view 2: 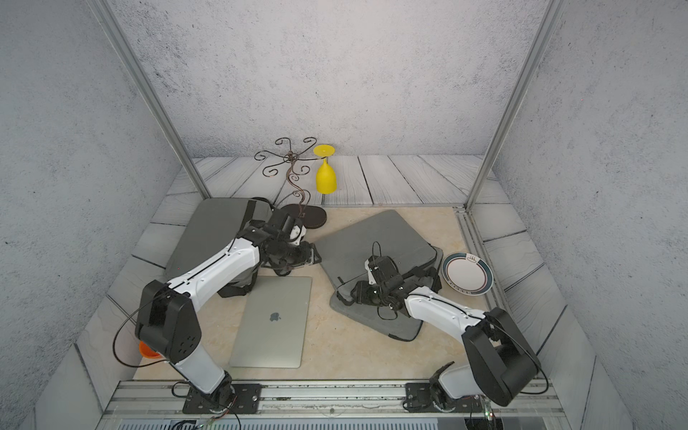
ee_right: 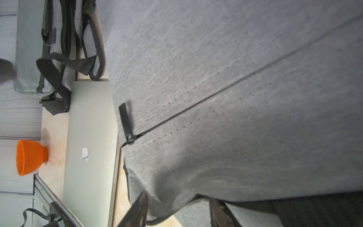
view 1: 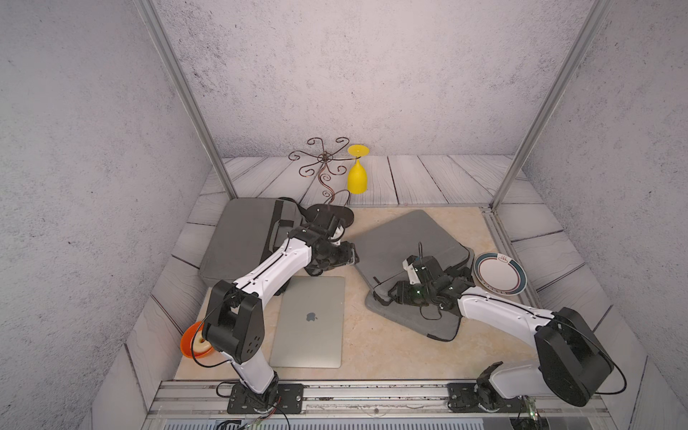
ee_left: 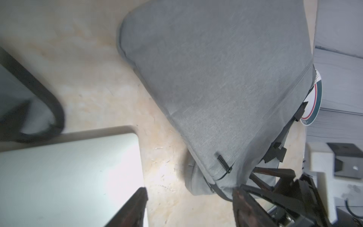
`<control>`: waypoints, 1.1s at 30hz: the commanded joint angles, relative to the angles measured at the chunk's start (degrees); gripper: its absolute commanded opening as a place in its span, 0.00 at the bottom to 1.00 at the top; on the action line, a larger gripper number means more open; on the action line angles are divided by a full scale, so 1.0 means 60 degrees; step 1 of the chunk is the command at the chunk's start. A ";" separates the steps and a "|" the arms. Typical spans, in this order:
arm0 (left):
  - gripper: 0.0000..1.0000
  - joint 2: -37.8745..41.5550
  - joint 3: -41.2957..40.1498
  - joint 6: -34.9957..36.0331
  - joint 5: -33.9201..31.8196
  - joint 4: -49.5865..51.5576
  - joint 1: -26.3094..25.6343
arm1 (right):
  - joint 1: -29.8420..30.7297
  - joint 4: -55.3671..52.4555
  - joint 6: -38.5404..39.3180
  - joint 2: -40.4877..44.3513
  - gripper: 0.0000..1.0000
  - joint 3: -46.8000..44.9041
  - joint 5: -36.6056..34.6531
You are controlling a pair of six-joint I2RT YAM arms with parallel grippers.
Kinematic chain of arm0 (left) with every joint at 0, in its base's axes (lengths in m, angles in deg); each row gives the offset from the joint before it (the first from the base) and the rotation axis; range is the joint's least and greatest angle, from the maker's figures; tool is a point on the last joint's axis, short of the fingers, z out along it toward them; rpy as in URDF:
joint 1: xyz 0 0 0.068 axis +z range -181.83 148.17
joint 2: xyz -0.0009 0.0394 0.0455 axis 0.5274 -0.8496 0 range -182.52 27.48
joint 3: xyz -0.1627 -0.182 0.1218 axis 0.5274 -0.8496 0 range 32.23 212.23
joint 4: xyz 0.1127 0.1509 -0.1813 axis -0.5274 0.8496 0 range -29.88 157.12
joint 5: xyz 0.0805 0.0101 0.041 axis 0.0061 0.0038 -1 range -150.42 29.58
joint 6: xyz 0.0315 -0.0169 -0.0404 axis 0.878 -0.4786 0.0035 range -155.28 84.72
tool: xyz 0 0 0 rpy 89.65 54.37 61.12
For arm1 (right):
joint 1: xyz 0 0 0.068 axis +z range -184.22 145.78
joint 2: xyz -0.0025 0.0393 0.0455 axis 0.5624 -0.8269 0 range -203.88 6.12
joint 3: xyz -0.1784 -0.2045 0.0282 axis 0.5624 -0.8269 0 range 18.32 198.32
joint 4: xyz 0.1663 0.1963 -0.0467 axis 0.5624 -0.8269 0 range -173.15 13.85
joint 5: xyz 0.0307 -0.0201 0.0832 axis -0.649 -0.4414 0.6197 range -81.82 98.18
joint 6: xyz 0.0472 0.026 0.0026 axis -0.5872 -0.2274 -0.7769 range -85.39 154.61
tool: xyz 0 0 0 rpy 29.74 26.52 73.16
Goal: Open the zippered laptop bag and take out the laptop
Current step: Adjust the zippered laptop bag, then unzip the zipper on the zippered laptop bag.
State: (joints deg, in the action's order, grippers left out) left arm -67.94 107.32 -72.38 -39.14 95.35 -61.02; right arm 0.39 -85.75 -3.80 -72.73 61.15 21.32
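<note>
The silver laptop [view 1: 309, 324] [view 2: 273, 324] lies flat and closed on the beige tabletop, outside any bag. To its right lies a grey zippered laptop bag [view 1: 402, 238] [view 2: 372, 238], whose black zipper pull [ee_right: 126, 125] [ee_left: 224, 164] sits near one corner. My left gripper [view 1: 350, 257] [ee_left: 190, 204] hovers open between the laptop's far corner and the bag, with only table between its fingers. My right gripper [view 1: 389, 298] [ee_right: 178, 210] is open at the bag's near edge. A loose fold of grey fabric lies between its fingers [ee_right: 139, 208].
A second grey bag with black straps [view 1: 238, 238] lies at the back left, under my left arm. Behind stand a wire rack [view 1: 324, 163] and a hanging yellow glass [view 1: 357, 175]. A plate [view 1: 500, 273] touches the bag's right side. An orange bowl [view 1: 195, 342] sits front left.
</note>
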 commanded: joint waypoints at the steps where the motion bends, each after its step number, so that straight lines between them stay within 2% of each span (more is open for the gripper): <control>1: 0.70 0.0358 -0.1089 -0.2387 0.0482 -0.1950 -0.0337 | 0.0032 -0.0477 0.0548 0.0730 0.56 -0.0151 -0.0171; 8: 0.70 0.0176 -0.2566 -0.4271 0.0748 -0.3891 -0.1104 | 0.0301 -0.0846 0.0889 0.1437 0.63 -0.0536 -0.0222; 14: 0.66 -0.0364 -0.2442 -0.4243 0.0730 -0.4319 -0.1173 | 0.0655 -0.0760 0.0995 0.2071 0.64 -0.0952 -0.0403; 20: 0.49 -0.0961 -0.2306 -0.4244 0.0863 -0.4742 -0.1148 | 0.1020 -0.0859 0.1055 0.2232 0.64 -0.1060 -0.0528; 23: 0.35 -0.1124 -0.2269 -0.4246 0.0906 -0.5011 -0.1062 | 0.1194 -0.0832 0.1070 0.2301 0.63 -0.1081 -0.0594; 27: 0.09 -0.1214 -0.1931 -0.4182 0.1109 -0.5006 -0.1038 | 0.1532 -0.0708 0.1185 0.2247 0.63 -0.1105 -0.0658; 29: 0.02 -0.1070 -0.1856 -0.4184 0.1129 -0.4947 -0.1046 | 0.1702 -0.0517 0.1252 0.2247 0.62 -0.1153 -0.0724; 33: 0.00 -0.0752 -0.1594 -0.4251 0.1436 -0.4681 -0.1103 | 0.2121 -0.0096 0.1618 0.2134 0.59 -0.1210 -0.0941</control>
State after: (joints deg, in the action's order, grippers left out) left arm -74.49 95.04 -98.22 -32.19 67.65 -67.58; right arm 11.62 -88.25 3.41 -60.77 54.50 17.80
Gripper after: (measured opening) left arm 0.084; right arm 0.592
